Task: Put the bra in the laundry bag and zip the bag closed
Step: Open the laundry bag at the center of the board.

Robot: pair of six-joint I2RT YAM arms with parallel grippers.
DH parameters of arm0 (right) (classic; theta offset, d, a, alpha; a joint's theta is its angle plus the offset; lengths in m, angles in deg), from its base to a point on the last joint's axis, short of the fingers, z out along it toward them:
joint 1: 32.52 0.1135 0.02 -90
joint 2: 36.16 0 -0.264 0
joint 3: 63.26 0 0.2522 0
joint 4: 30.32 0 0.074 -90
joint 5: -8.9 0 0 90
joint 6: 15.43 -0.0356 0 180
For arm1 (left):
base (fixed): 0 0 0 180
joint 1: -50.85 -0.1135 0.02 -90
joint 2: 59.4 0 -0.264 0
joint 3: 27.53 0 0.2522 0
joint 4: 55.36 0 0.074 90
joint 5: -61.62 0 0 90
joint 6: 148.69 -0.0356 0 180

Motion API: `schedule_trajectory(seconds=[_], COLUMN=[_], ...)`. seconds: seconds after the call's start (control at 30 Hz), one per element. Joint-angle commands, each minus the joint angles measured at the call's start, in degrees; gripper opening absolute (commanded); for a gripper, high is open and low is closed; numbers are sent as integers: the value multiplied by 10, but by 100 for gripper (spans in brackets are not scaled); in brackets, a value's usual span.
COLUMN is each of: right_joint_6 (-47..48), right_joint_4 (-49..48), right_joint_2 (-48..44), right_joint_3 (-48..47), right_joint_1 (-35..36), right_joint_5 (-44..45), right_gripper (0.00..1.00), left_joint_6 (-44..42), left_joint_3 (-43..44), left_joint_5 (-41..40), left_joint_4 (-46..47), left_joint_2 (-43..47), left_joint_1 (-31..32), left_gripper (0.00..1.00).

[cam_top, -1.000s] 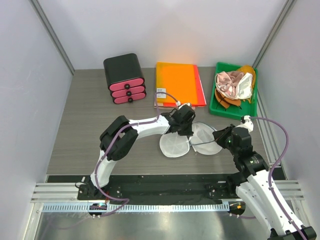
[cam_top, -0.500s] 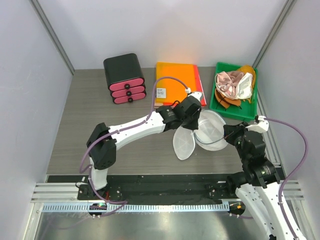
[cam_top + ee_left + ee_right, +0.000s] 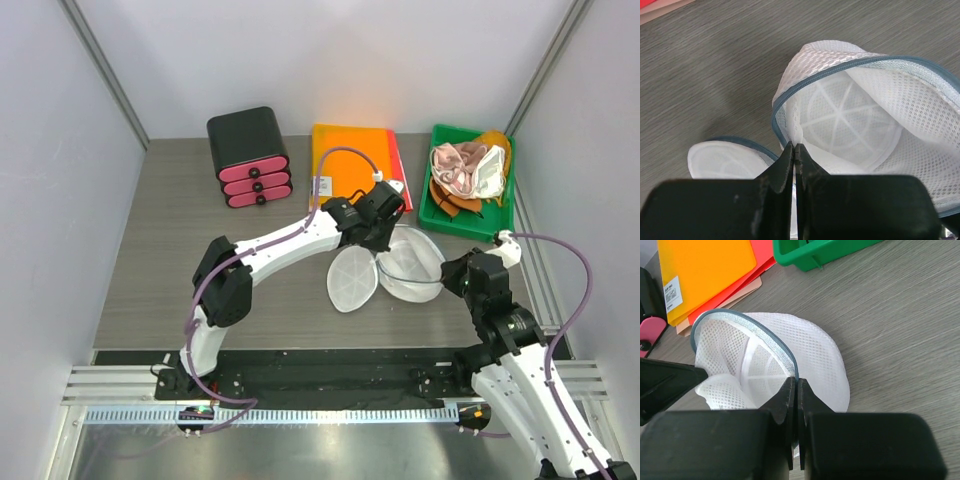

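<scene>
Mesh laundry bag [image 3: 410, 262] open; left hand [image 3: 795, 148], right hand [image 3: 796, 383] pinch rim edges.

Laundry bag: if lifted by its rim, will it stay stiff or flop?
Likely light: the bag is thin mesh. Its ribs probably keep each dome shaped, but the halves, lying open, may swing.

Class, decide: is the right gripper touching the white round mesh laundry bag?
Touching. Right wrist view: the right gripper is shut on the dark rim of the laundry bag.
</scene>
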Motion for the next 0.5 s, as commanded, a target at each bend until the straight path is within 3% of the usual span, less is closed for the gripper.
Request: schedule_trajectory(seconds=[0.0, 0.17, 0.3, 0.4, 0.43, 0.47], right_joint_6=[-6, -8, -3, 7, 10, 18], right_joint_4=[-5, -8, -7, 9, 15, 23], right_joint_2=[7, 38, 58, 86, 101, 112], right_joint_3=[-8, -11, -26, -57, -77, -89], right_joint_1=[0, 0, 0, 0, 0, 0], right_joint_5=[14, 0, -11, 1, 6, 12], right_gripper=[2, 15, 31, 51, 55, 61], left_joint_6=[-33, -41, -46, -49, -50, -49], left_joint_3=[24, 25, 20, -2, -24, -36], left_joint_5=[3, 23, 19, 8, 4, 0], left_joint_4=[-10, -4, 4, 18, 34, 40], left_joint_2=[1, -15, -15, 5, 12, 33], left_joint_1=[2, 2, 2, 2, 2, 1], left_gripper=[0, 0, 1, 27, 40, 45])
